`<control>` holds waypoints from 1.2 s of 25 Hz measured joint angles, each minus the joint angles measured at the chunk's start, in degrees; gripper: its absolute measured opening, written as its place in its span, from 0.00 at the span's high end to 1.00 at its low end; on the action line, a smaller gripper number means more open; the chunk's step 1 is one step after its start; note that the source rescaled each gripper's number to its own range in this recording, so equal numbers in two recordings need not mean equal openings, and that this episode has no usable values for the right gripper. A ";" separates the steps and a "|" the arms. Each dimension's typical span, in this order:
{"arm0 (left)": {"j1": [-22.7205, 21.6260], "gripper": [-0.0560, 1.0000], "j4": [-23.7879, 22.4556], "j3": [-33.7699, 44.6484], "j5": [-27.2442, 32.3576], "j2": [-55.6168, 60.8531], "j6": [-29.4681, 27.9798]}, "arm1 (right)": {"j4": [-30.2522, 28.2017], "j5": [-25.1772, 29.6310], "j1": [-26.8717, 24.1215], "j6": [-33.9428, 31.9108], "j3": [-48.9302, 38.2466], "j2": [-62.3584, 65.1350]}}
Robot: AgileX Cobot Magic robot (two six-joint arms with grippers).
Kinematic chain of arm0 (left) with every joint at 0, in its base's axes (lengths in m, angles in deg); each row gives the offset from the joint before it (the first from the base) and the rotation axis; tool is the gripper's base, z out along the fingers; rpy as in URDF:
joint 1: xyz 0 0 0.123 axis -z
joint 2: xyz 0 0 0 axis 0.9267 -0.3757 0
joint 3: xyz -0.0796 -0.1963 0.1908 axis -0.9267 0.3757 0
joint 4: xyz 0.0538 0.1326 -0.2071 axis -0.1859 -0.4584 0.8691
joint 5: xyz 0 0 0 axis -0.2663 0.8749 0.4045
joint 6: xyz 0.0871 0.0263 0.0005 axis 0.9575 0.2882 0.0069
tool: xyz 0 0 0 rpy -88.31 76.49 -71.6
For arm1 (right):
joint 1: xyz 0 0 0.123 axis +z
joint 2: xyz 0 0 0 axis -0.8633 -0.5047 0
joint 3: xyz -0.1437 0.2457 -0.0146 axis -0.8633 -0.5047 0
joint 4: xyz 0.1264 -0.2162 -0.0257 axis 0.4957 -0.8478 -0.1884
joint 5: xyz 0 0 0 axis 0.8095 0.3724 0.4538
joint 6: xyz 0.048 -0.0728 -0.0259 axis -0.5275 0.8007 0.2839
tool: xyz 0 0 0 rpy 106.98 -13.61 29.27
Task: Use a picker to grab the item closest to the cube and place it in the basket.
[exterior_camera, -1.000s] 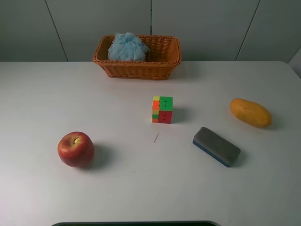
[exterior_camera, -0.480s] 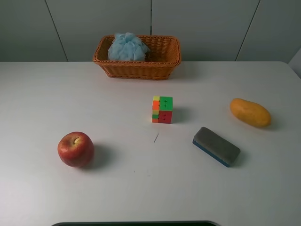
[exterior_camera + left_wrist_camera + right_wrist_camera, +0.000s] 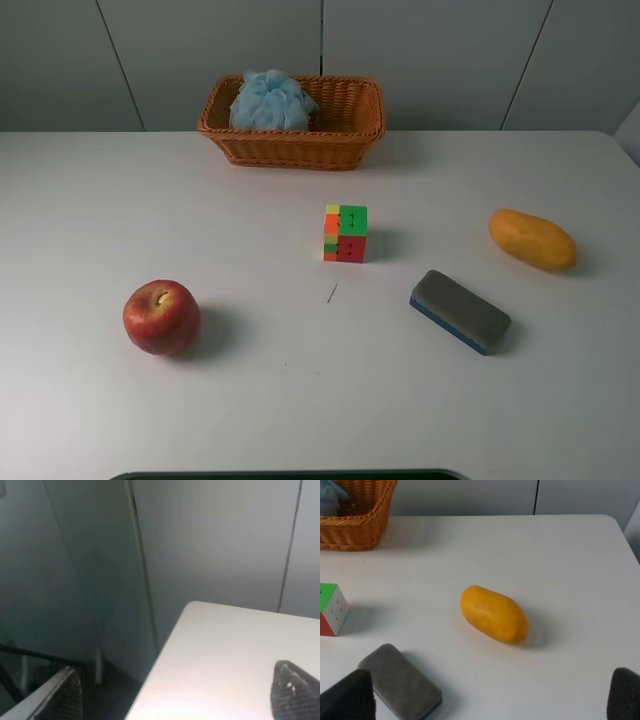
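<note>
Across the whole high view spreads the white table (image 3: 300, 400), and nothing on it has shifted from the earlier frames. At upper centre stands the woven wicker basket (image 3: 340, 140), a fluffy light-blue sponge ball (image 3: 270, 100) inside its left end. Right of centre lies the grey rectangular eraser with a blue base (image 3: 460, 310), the item nearest the multicoloured puzzle cube (image 3: 345, 233) at mid-frame, just down-right of it and apart. At the far right rests the orange oval mango (image 3: 532, 239); at lower left, the red apple (image 3: 160, 317). Neither arm appears in the high view. The left gripper (image 3: 175, 700) and the right gripper (image 3: 490, 700) each show dark fingertips spread wide apart, holding nothing.
</note>
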 joint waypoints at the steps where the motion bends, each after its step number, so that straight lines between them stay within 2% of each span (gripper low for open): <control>1: -0.69 0.00 1.77 1.51 0.00 2.40 0.23 | 0.00 0.00 0.00 0.00 0.00 0.00; 7: -1.66 0.00 8.55 13.91 -1.50 12.74 -0.11 | 0.00 0.00 0.00 0.00 0.00 0.00; 10: -1.66 0.00 11.43 19.12 -2.43 12.90 -0.23 | 0.00 0.00 0.00 0.00 0.00 0.00; 14: -1.66 0.00 13.18 25.90 -7.38 12.90 -0.04 | 0.00 0.00 0.00 -0.53 0.00 0.03; 17: -1.66 0.00 14.79 30.63 -7.90 13.13 2.84 | 0.00 0.00 0.00 -0.53 0.00 0.03; 20: -1.66 0.00 16.12 31.37 -7.79 13.13 4.83 | 0.00 0.00 0.00 -0.53 0.00 0.03; 30: -1.66 0.00 17.23 31.37 -7.89 13.13 6.38 | 0.00 0.00 0.00 -0.53 0.00 0.03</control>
